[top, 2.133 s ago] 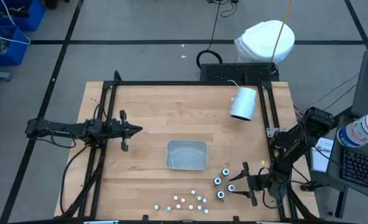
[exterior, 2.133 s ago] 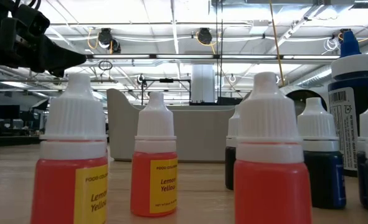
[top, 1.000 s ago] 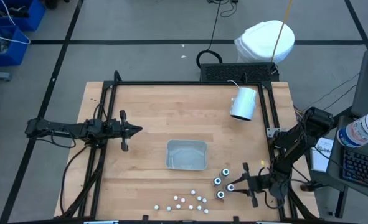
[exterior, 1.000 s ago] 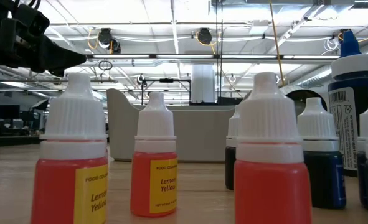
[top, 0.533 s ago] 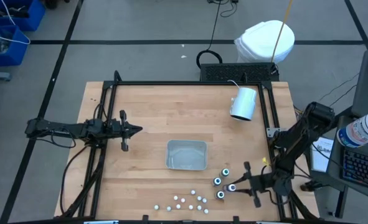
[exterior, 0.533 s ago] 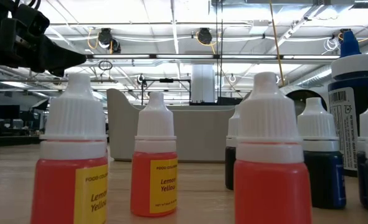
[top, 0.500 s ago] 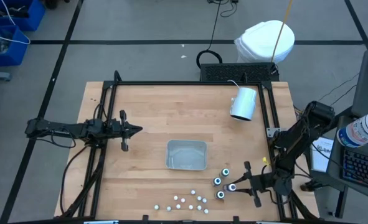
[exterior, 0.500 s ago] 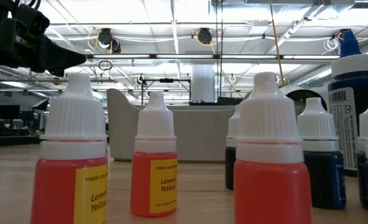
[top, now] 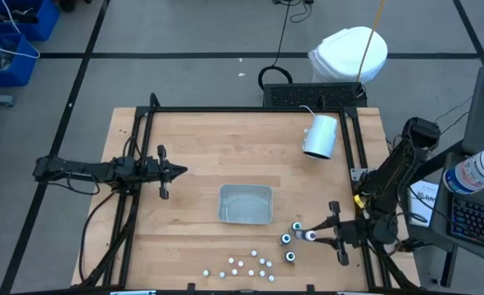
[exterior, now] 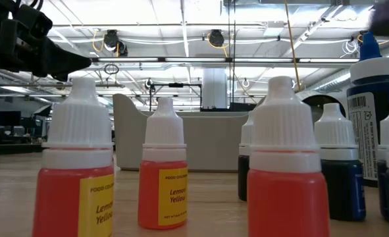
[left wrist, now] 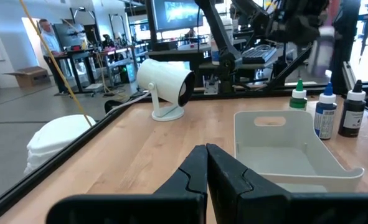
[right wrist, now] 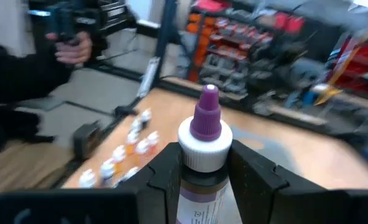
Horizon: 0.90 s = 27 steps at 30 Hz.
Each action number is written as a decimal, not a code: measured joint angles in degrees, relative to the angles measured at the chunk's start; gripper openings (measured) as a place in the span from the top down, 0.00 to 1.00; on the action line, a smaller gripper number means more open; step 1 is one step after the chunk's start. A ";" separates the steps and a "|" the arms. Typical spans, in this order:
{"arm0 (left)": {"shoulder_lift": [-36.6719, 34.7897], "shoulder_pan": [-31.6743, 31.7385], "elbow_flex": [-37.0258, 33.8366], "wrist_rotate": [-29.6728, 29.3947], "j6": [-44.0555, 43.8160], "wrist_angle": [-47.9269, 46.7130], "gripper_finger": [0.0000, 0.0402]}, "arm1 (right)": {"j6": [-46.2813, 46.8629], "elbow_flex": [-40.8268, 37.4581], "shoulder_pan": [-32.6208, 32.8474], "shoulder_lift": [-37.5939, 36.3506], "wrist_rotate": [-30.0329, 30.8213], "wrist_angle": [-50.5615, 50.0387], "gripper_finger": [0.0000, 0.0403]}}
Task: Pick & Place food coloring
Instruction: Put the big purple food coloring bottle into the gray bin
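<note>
My right gripper (top: 311, 236) is shut on one food coloring bottle (right wrist: 203, 134), which has a white cap and a purple tip, near the table's near right corner. Three more dark bottles stand upright on their bases beside it (top: 296, 227) (top: 286, 238) (top: 291, 256). In the left wrist view they show as green-tipped (left wrist: 297, 96), blue-tipped (left wrist: 325, 112) and dark (left wrist: 352, 112) bottles. My left gripper (top: 183, 170) hangs shut and empty over the table's left half, its fingers together (left wrist: 207, 149). My right gripper pinches the bottle's body just under the white cap (right wrist: 202, 177) between its two fingers (right wrist: 171, 171). The fingers come about level from the table's right side. The bottle stands upright in the hold, tip up, lifted clear of the table.
A grey tray (top: 245, 190) sits mid-table, left of the bottles. Several small white-capped red bottles (top: 242, 266) stand near the front edge, filling the low view (exterior: 161, 171). A white cylindrical device (top: 320, 136) stands at the far right. A black frame (top: 225, 110) rims the table.
My right gripper has risen with the purple-tipped bottle and gone a little toward the table's far and right edges, away from the three standing bottles. The bottle has come up off the table and stays upright. The gap between the fingers has narrowed as they shut on the bottle.
</note>
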 joint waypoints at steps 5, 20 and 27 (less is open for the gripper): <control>0.00 -0.01 -0.02 0.01 -1.11 -0.33 0.98 | -11.02 5.11 -3.53 -1.09 2.52 0.04 0.74; 0.00 -0.02 -0.02 -0.01 0.48 -0.29 0.98 | -6.90 12.12 -31.28 4.11 -26.33 1.31 0.74; 0.01 -0.01 -0.02 0.00 0.67 -0.49 0.98 | -4.10 19.83 -40.32 13.27 -33.83 1.28 0.73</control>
